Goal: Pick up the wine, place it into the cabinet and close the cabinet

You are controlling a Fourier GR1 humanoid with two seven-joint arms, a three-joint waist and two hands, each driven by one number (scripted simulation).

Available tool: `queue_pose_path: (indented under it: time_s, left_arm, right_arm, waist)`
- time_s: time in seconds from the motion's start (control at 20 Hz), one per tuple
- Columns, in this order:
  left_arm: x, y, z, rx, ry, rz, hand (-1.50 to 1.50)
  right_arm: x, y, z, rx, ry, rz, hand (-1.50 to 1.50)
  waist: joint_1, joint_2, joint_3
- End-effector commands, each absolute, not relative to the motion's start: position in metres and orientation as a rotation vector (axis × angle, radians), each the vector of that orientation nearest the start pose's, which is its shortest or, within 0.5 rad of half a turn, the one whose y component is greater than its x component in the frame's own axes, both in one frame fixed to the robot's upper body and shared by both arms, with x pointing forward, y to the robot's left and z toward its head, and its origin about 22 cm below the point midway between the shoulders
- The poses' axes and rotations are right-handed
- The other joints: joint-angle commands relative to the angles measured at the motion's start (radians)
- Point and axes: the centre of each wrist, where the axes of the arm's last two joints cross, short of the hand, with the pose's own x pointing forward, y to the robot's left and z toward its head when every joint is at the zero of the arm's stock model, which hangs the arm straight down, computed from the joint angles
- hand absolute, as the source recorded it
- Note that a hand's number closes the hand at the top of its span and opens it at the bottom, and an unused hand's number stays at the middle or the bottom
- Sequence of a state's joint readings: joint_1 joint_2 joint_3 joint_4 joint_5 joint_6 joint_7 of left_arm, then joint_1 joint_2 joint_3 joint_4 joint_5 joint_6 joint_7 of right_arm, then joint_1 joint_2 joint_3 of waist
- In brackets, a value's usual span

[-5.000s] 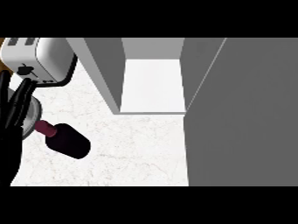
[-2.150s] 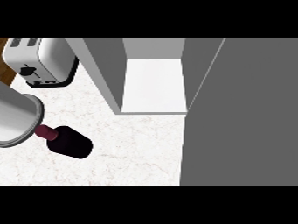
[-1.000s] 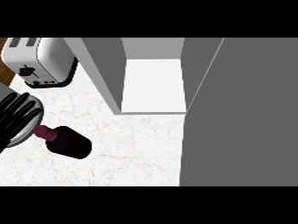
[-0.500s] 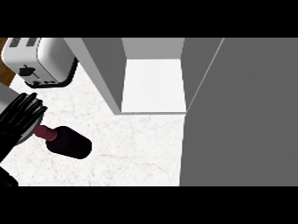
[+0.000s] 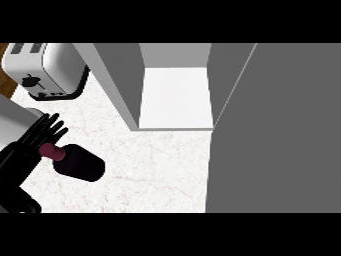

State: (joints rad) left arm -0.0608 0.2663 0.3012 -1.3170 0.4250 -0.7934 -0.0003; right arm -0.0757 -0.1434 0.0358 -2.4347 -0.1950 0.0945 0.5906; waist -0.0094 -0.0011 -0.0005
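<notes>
The wine bottle (image 5: 77,161) stands upright on the pale marbled surface (image 5: 158,170), seen from above, its reddish neck pointing up and to the left, its dark body angled down and to the right. It sits down and to the left of the open cabinet (image 5: 177,95), with a stretch of bare surface between them.

My left hand (image 5: 27,150) is just left of the bottle, at its neck end. My fingers (image 5: 47,127) are straight and spread, reaching past the neck toward the toaster, and they are not curled round anything. I cannot tell whether my palm touches the neck or only hangs over it. My right hand does not show.

Beyond the bottle, up and to the left, a silver toaster (image 5: 44,67) stands near the edge of the surface. Right of the bottle, the cabinet's white shelf (image 5: 177,97) shows between grey walls, and its wide grey door (image 5: 291,135) stands open, filling the right side of the view.

What worries me: the bottle is standing upright, so a sideways nudge from my open fingers could tip it over before I close on it. I am also at the thin neck, so lifted from there the heavy body might swing or slip. The cabinet opening looks narrow, and a tilted bottle could knock its wall on the way in.
</notes>
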Motion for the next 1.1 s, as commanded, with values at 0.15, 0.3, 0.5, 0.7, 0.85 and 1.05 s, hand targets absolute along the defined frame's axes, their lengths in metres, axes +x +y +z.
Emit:
queue_pose_path:
  time_s: [0.15,0.3,0.5,0.7,0.85,1.05]
  left_arm:
    - [0.251,0.361,-0.033,-0.556,-1.529,-0.185,-1.5]
    - [0.248,0.348,-0.041,-0.541,-1.536,-0.19,-1.5]
    - [0.261,0.342,-0.044,-0.56,-1.512,-0.175,-1.5]
    - [0.248,0.358,-0.064,-0.561,-1.524,-0.197,-1.5]
    - [0.264,0.342,-0.063,-0.551,-1.52,-0.186,-1.5]
    - [0.249,0.357,-0.082,-0.565,-1.493,-0.201,-1.5]
  right_arm:
    - [0.13,-0.226,0.223,0.246,-1.937,0.285,-1.5]
    - [0.126,-0.229,0.214,0.268,-1.947,0.306,-1.5]
    - [0.122,-0.227,0.224,0.257,-1.94,0.285,-1.5]
    - [0.117,-0.225,0.22,0.272,-1.942,0.283,-1.5]
    - [0.117,-0.218,0.22,0.276,-1.96,0.281,-1.5]
    - [0.117,-0.23,0.223,0.255,-1.936,0.309,-1.5]
  waist:
    - [0.001,0.0,0.0]
    - [-0.001,0.0,0.0]
    - [0.0,-0.001,0.0]
    - [-0.004,0.0,0.0]
    - [-0.004,-0.001,0.0]
    - [-0.009,0.0,0.0]
